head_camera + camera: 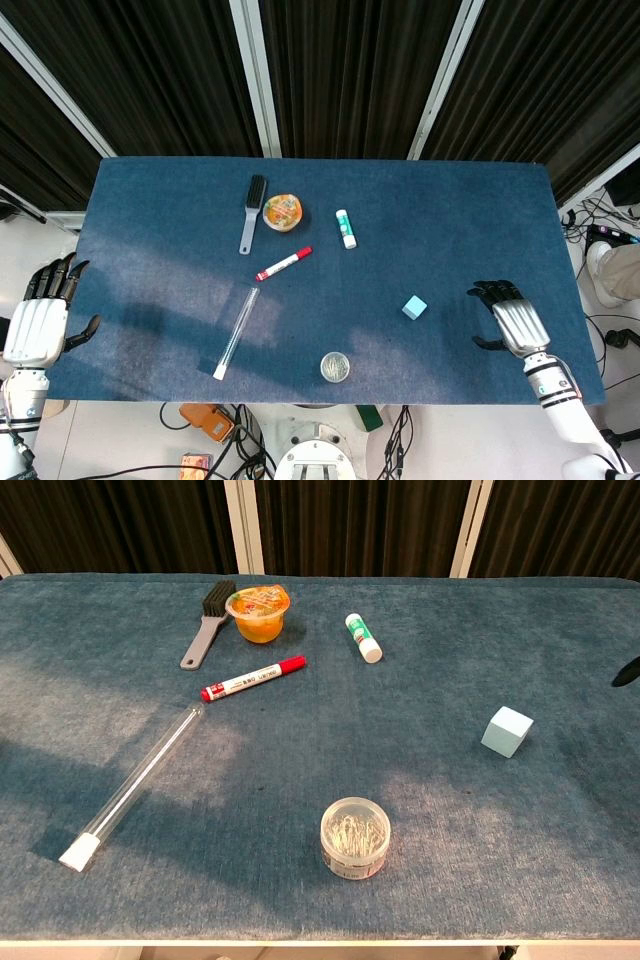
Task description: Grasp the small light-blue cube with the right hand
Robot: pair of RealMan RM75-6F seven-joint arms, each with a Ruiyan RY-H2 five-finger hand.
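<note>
The small light-blue cube (414,307) (506,731) lies on the blue table, right of centre, with nothing touching it. My right hand (505,318) hovers over the table's right part, a short way right of the cube, fingers spread and holding nothing. In the chest view only a dark fingertip (627,671) of it shows at the right edge. My left hand (40,318) hangs off the table's left edge, fingers apart, empty.
On the blue table (150,200) lie a brush (252,211), an orange jelly cup (283,212), a glue stick (346,228), a red marker (283,264), a glass tube (235,333) and a clear round jar (335,367) near the front edge.
</note>
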